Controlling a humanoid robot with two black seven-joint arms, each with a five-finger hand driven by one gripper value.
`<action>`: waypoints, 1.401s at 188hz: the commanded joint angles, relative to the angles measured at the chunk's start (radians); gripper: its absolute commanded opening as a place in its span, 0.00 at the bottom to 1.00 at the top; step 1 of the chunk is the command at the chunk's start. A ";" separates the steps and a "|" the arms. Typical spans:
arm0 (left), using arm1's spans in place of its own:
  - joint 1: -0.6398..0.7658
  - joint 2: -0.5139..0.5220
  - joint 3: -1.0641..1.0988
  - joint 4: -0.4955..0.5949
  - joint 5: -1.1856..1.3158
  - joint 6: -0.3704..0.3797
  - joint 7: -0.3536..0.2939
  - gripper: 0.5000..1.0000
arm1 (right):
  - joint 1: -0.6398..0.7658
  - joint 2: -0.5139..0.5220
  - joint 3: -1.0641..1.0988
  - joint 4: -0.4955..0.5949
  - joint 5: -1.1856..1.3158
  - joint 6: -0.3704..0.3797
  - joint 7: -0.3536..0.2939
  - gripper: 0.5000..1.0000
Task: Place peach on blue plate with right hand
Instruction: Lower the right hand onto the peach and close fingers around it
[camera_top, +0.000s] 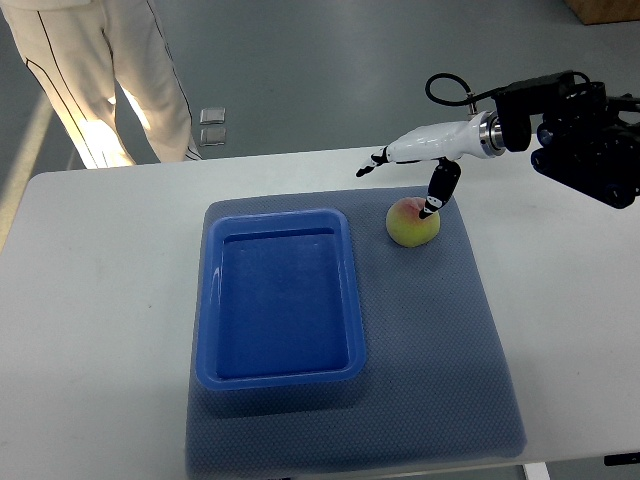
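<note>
Grey mat (450, 340) under peach (412, 224), blue plate (280, 300)

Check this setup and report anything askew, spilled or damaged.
Nothing stands out. The peach sits whole on the grey mat, the blue plate lies flat and empty, and the right hand reaches over the peach.

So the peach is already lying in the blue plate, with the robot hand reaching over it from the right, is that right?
Not quite. In the top view the peach lies on the grey mat, to the right of the blue plate, which holds nothing. The rest stands: the right robot hand reaches over the peach from the right, one finger down at it.
</note>
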 joint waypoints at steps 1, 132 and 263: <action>0.000 0.000 0.000 0.000 0.001 0.000 0.000 1.00 | -0.008 0.008 -0.003 0.000 -0.045 -0.012 0.001 0.86; 0.000 0.000 0.000 0.000 0.001 0.000 0.000 1.00 | -0.113 0.051 0.000 -0.060 -0.035 -0.092 -0.014 0.86; 0.000 0.000 0.000 0.000 0.000 0.000 0.000 1.00 | -0.161 0.068 0.006 -0.067 -0.033 -0.153 -0.034 0.83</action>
